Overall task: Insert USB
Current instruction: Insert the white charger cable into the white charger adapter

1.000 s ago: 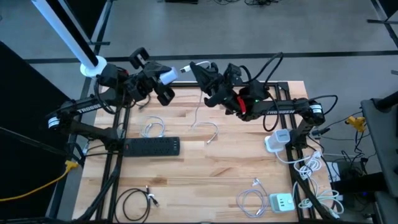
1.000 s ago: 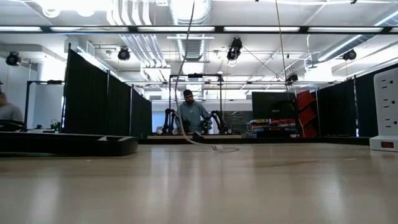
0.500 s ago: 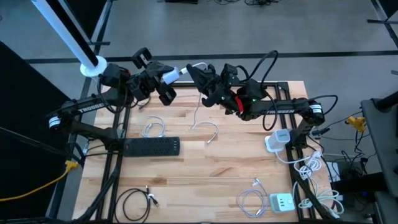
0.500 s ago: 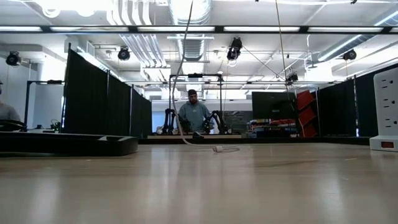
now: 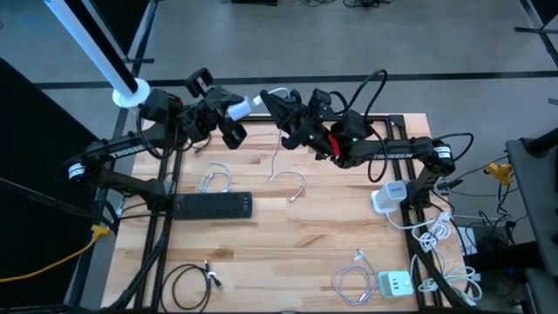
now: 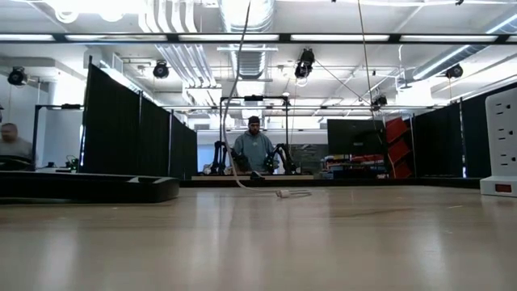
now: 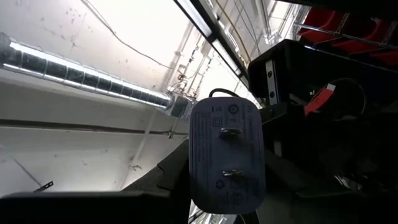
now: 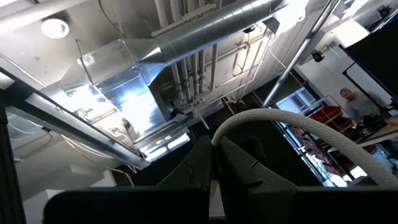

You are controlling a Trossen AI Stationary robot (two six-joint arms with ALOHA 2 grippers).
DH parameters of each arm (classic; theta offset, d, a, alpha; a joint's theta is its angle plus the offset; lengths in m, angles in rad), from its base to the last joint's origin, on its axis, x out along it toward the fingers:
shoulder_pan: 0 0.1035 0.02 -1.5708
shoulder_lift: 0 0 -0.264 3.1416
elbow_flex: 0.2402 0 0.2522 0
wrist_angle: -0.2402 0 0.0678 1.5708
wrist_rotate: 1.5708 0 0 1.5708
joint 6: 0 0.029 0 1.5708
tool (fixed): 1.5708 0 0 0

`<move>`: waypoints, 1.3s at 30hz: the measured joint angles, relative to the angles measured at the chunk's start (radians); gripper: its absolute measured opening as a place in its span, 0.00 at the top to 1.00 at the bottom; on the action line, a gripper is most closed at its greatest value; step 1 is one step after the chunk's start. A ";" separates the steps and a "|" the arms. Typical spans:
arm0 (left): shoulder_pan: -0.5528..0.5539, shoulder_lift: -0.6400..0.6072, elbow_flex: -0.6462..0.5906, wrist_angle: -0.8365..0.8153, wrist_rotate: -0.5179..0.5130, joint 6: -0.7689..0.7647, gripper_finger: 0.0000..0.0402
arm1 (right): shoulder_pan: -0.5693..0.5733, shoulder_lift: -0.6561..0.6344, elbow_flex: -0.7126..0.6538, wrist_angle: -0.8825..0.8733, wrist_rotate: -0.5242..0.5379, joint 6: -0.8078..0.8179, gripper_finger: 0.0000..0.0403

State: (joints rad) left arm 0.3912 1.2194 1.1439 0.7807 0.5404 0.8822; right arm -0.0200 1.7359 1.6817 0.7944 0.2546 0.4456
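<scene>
Left gripper (image 5: 234, 108): upper middle of the high view, raised over the table's far edge, closed on the white charger (image 5: 237, 106); in the left wrist view the charger (image 7: 226, 155) fills the centre, its two flat prongs facing the camera
Right gripper (image 5: 272, 103): just right of the left one in the high view, tip facing the charger, fingers (image 8: 200, 163) pinched on the white USB cable (image 5: 281, 150)
USB cable: hangs from the right gripper to the wooden table (image 5: 288, 253), ending in a loose curl at the middle; in the low view it drops from the top of the frame to the tabletop (image 6: 239, 97)
Gap: charger and right gripper tip sit close; contact cannot be told
Black power strip (image 5: 214, 206): left of centre on the table
White cable coil (image 5: 215, 181): just above the strip
Background: a person (image 6: 254, 148) stands mid-frame in the low view
</scene>
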 joint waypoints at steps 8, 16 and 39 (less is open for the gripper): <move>0.000 0.000 0.000 -0.040 0.000 0.014 0.71 | 0.000 0.000 0.000 0.000 0.003 0.007 1.00; 0.000 -0.003 0.000 -0.036 -0.004 0.025 0.71 | 0.000 0.000 0.000 -0.020 0.002 0.007 1.00; 0.005 -0.010 0.002 -0.093 -0.058 0.026 0.71 | 0.001 0.000 0.000 -0.060 -0.019 0.011 1.00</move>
State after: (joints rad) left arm 0.3962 1.2094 1.1454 0.6880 0.4825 0.9084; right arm -0.0193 1.7355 1.6817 0.7342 0.2355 0.4563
